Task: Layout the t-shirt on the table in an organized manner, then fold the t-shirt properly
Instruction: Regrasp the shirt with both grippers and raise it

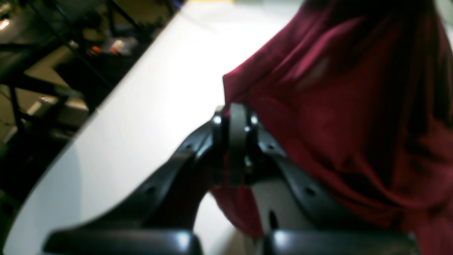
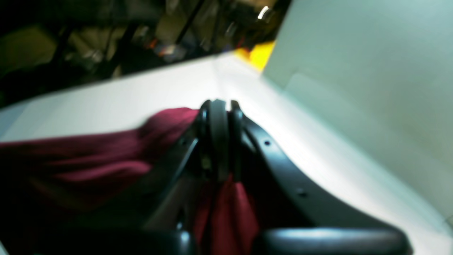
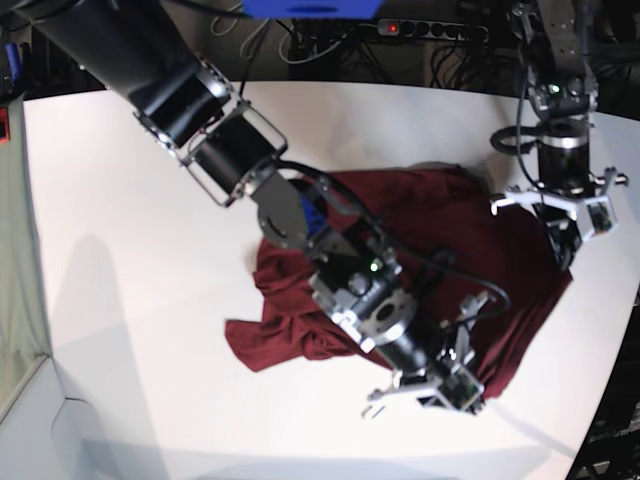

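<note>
The dark maroon t-shirt (image 3: 420, 230) lies crumpled on the white table (image 3: 130, 260), spreading from the middle toward the right edge. My left gripper (image 3: 563, 255) is at the shirt's right edge, and the left wrist view shows this gripper (image 1: 235, 113) shut on a fold of the t-shirt (image 1: 354, 106), with cloth hanging below the jaws. My right gripper (image 3: 470, 395) is at the shirt's front right corner. In the right wrist view the gripper (image 2: 219, 109) is shut on the t-shirt (image 2: 88, 156), with fabric bunched under it. Both views are blurred.
The table (image 1: 159, 88) ends at a dark edge on the left of the left wrist view, with dark frames beyond. A grey panel (image 2: 354, 71) and something yellow (image 2: 262, 55) border the table (image 2: 141, 92). A power strip (image 3: 430, 28) lies behind the table.
</note>
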